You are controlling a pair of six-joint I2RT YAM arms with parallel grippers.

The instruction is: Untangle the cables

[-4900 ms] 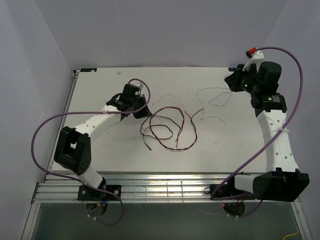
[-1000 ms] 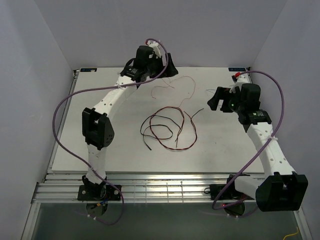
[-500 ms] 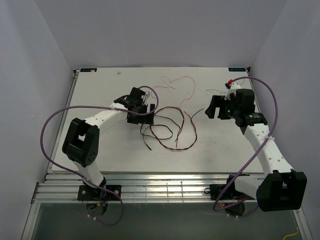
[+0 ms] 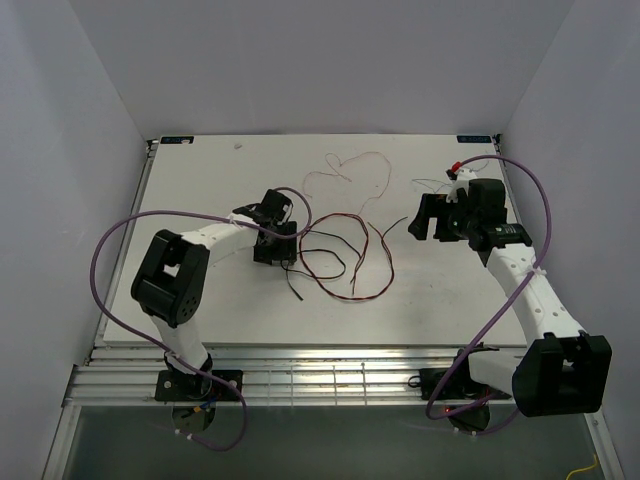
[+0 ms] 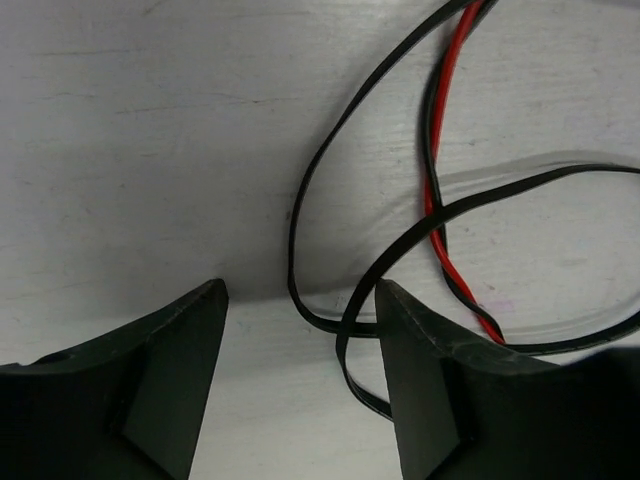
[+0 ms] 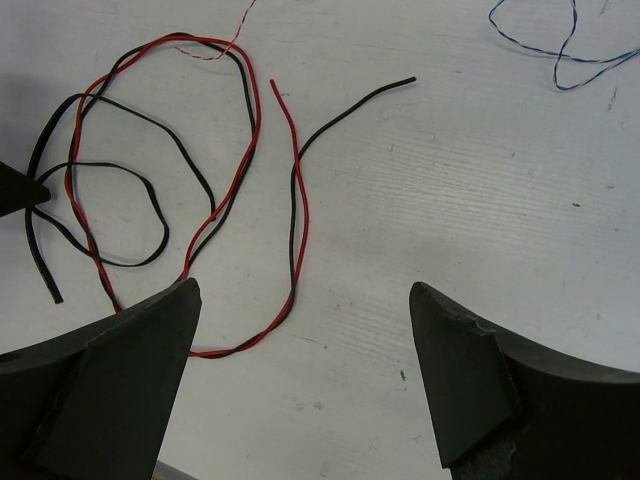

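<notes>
A tangle of black cables and a red cable lies mid-table. My left gripper is down at its left edge, open. In the left wrist view a loop of black cable lies on the table between the fingers, nearer the right one, and the red cable runs past it. My right gripper hangs open to the right of the tangle, above bare table. A pale pink cable lies at the back. A pale blue-grey cable lies apart to the right.
The white table is walled by pale panels on the left, back and right. Purple hoses loop off both arms. A slatted metal rail runs along the near edge by the arm bases.
My left arm swung from the back of the table down to the tangle's left edge, and its jaws narrowed around a black loop. The right gripper drifted slightly left.
</notes>
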